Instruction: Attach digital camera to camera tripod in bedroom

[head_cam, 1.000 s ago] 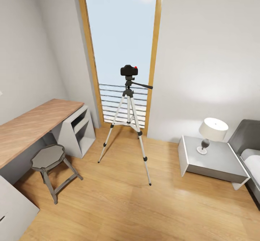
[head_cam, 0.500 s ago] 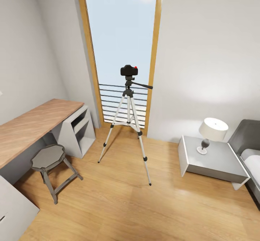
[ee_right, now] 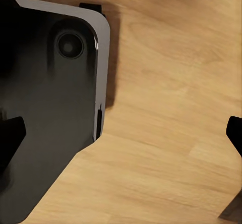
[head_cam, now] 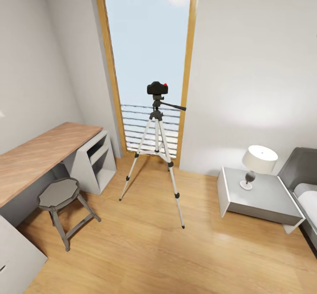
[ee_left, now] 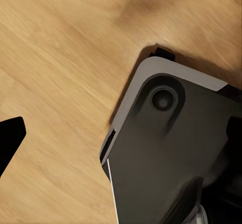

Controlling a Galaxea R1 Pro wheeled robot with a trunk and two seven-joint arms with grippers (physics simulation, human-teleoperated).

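camera (head_cam: 156, 88) sat on the tripod (head_cam: 157, 153) head at 12 o'clock, before the window (head_cam: 147, 60) — seemingly mounted already | tripod upright, pan handle toward 3 o'clock | both arms hung low over the floor (ee_left: 55, 58) by the robot's base (ee_right: 45, 113), well apart from the tripod — neither nearer | finger gaps: could not tell

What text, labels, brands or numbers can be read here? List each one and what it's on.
None: no readable text in any view.
The camera on the tripod shows a red button but no legible marking; it is too small to tell.
The desk, stool, lamp and nightstand are plain.
The wrist views show wood floor and the robot's dark base, unmarked.
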